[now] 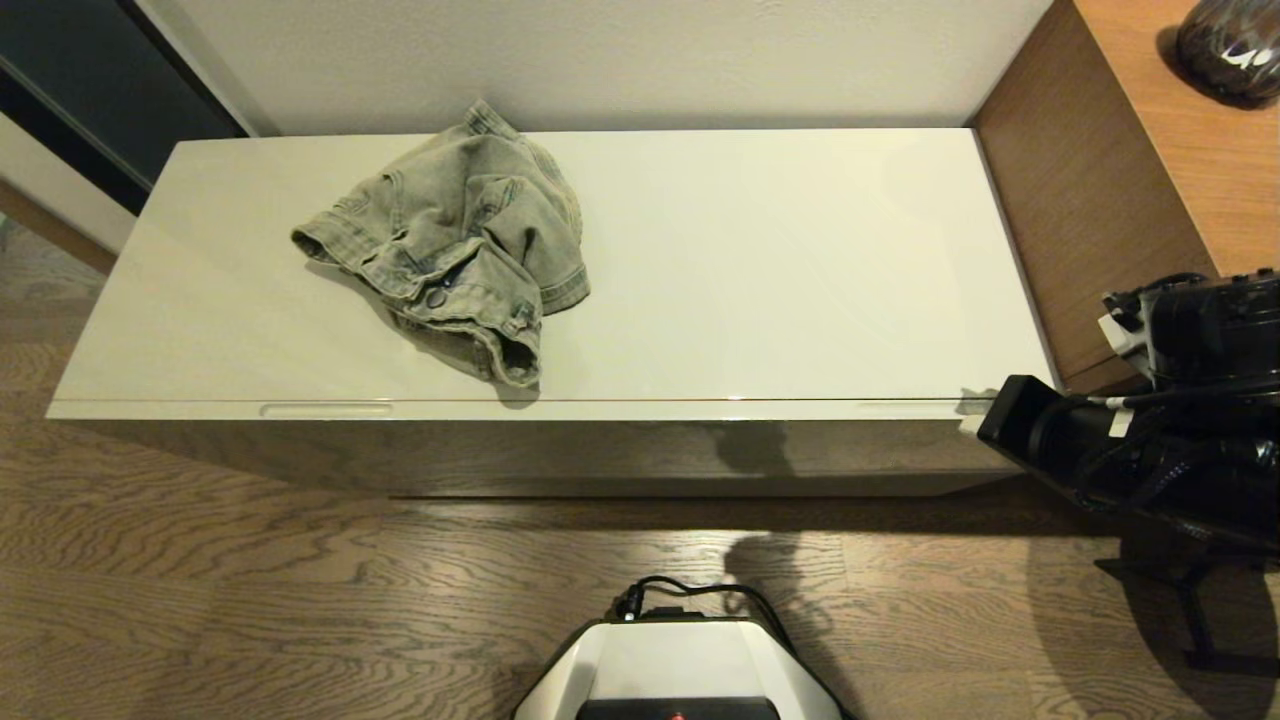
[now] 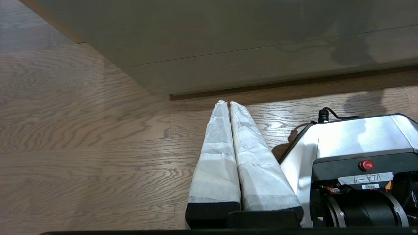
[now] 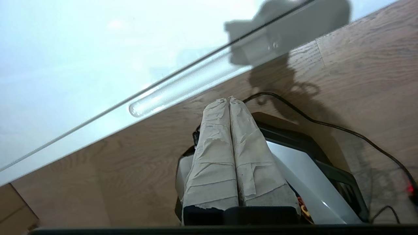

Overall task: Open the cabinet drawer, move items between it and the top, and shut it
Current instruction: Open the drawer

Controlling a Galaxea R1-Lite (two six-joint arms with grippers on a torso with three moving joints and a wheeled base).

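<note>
Wood-grain floor [image 1: 250, 590] runs below; brown wooden side unit [image 1: 1100, 180] carries a dark glossy vase [image 1: 1230, 45].

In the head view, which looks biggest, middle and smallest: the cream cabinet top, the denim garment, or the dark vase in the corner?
Largest to smallest as they look:
1. cabinet top
2. denim garment
3. dark vase, though the picture's edge cuts it off, so its full size is unsure.

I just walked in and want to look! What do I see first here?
A crumpled grey-green denim garment lies on the left part of the glossy cream top. The drawer below is shut. The right pincer hangs shut by the cabinet's right front corner; the left pincer sits low over the floor.
</note>
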